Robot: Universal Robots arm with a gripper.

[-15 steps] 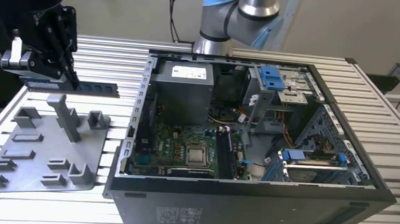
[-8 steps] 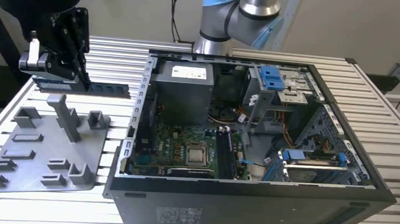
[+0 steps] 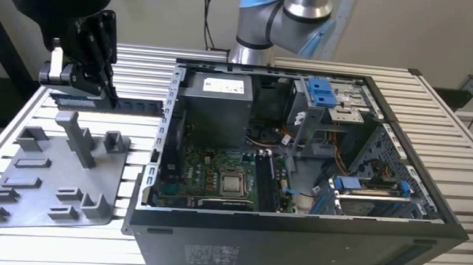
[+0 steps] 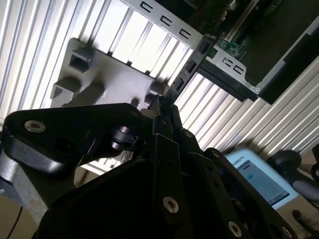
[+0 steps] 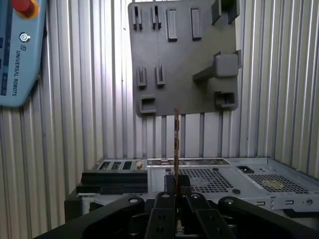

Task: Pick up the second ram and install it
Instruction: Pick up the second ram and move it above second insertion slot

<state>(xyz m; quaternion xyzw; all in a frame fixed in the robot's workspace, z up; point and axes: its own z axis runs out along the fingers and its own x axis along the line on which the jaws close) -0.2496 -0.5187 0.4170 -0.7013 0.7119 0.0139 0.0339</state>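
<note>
Beside grey plastic holder tray (image 3: 54,158): my black gripper (image 3: 109,94), clamped on long dark-blue memory stick (image 3: 142,106).
Stick: level, gripped mid-length, probably for balance.

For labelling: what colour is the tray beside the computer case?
Grey; the tray shows best in exterior view.

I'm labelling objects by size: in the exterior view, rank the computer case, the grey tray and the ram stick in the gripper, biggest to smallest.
1. The computer case, clearly largest.
2. The grey tray.
3. The second ram, a thin dark strip held by the gripper.
</note>
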